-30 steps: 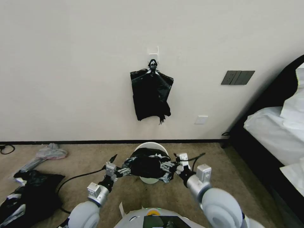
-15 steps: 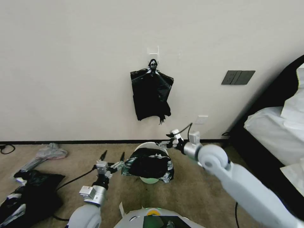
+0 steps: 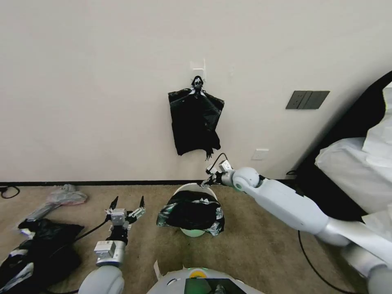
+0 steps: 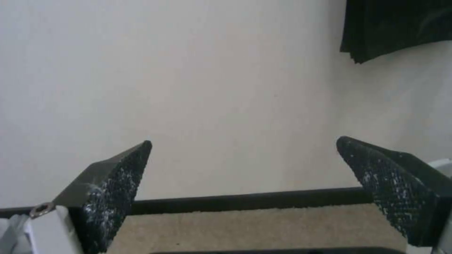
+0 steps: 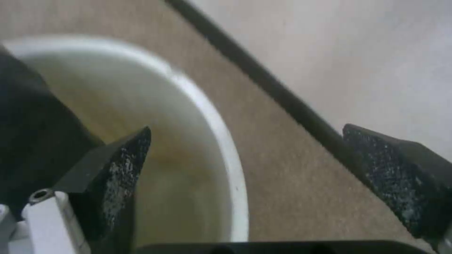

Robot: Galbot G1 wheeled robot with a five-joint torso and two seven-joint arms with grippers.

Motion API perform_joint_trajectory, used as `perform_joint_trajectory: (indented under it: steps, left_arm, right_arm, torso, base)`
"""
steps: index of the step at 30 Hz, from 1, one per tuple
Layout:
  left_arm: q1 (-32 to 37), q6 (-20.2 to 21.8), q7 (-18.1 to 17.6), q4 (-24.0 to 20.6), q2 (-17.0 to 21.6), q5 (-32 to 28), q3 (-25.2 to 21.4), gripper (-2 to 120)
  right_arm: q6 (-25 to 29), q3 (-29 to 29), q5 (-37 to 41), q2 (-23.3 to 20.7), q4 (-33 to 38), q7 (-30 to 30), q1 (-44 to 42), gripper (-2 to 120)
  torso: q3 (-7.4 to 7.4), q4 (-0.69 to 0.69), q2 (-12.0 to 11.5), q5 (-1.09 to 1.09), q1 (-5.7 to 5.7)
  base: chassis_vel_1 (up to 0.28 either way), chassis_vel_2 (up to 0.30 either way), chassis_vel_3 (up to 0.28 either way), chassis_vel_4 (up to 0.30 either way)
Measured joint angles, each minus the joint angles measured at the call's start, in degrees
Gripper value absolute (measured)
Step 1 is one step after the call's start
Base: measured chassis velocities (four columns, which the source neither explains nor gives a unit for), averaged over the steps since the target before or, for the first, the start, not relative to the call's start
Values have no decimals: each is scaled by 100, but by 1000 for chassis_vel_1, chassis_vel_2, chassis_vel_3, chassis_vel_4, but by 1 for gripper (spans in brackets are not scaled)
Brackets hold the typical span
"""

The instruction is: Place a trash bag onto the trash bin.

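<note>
Trash bag [image 3: 192, 214] lay draped over the near side of the upright trash bin [image 3: 192, 188]. Right gripper [image 3: 207, 181] spread wide above the far rim, empty; left gripper [image 3: 127, 203] wide, empty, well left.

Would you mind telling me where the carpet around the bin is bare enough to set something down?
Bare carpet lies between the left gripper and the trash bin, and right of the bin toward the bed. It is crowded over the bin's far rim, where the open right gripper hovers by the trash bag, and at far left, around the black heap.
</note>
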Motion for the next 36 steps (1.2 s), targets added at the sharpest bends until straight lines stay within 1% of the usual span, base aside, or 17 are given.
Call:
perform_joint_trajectory:
  steps: [1,2,5,12,15,19,20,21,22,23,24,27,28,30,32,35,36]
  left_arm:
    - [36,-4,0,-10,-45,20,1,100]
    - [36,-4,0,-10,-45,20,1,100]
    - [94,-54,1,-13,-125,47,30,100]
    - [113,-81,1,-11,-178,38,96,100]
    - [117,-82,3,-22,-204,36,123,100]
    - [126,-81,4,-46,-213,21,147,100]
    - [126,-81,4,-46,-213,21,147,100]
    - [128,-80,4,-55,-209,18,150,100]
    - [129,-79,4,-61,-208,15,152,100]
    - [131,-68,5,-75,-207,-6,159,100]
    - [131,-68,5,-75,-207,-6,159,100]
    - [125,-25,5,-96,-209,-67,176,100]
    - [125,-25,5,-96,-209,-67,176,100]
    - [117,-20,-2,-96,-213,-84,177,100]
    - [117,-12,-9,-96,-215,-109,178,100]
    - [135,62,-40,-136,-217,-237,199,100]
    - [135,62,-40,-136,-217,-237,199,100]
  right_arm:
    - [1,-254,-119,9,-174,-222,154,100]
    - [1,-254,-119,9,-174,-222,154,100]
    - [7,-647,-302,60,-561,-707,441,100]
    - [18,-719,-334,305,-1039,-1077,567,100]
    - [24,-724,-339,396,-1171,-1184,574,93]
    - [31,-784,-406,499,-1279,-1321,582,76]
    - [31,-784,-406,499,-1279,-1321,582,76]
    - [34,-800,-418,517,-1300,-1340,587,69]
    - [35,-803,-418,528,-1312,-1349,587,69]
    - [37,-803,-418,549,-1334,-1359,587,62]
    - [37,-803,-418,549,-1334,-1359,587,62]
    - [40,-798,-416,574,-1388,-1370,587,46]
    - [40,-798,-416,574,-1388,-1370,587,46]
    - [43,-760,-419,590,-1431,-1372,567,34]
    - [44,-743,-421,600,-1447,-1372,548,31]
    - [45,-628,-416,660,-1542,-1375,466,16]
    - [45,-628,-416,660,-1542,-1375,466,16]
  torso:
    - [0,0,0,0,0]
    - [0,0,0,0,0]
    - [0,-1,0,-1,0]
    - [0,0,0,1,0]
    - [0,0,0,0,0]
    - [0,1,0,1,0]
    - [0,1,0,1,0]
    - [-1,0,0,0,0]
    - [-1,0,0,0,0]
    - [-1,0,0,1,0]
    - [-1,0,0,1,0]
    - [0,0,0,1,0]
    - [0,0,0,1,0]
    - [-1,0,0,0,0]
    - [-1,0,0,0,0]
    - [0,0,0,1,0]
    - [0,0,0,1,0]
  base:
    - [0,0,0,0]
    - [0,0,0,0]
    - [0,0,0,0]
    - [0,0,0,0]
    - [0,0,0,0]
    - [0,0,0,0]
    - [0,0,0,0]
    - [0,0,0,0]
    - [0,0,0,0]
    - [0,0,0,0]
    - [0,0,0,0]
    - [0,0,0,0]
    - [0,0,0,0]
    - [0,0,0,0]
    - [0,0,0,0]
    - [0,0,0,0]
    - [0,0,0,0]
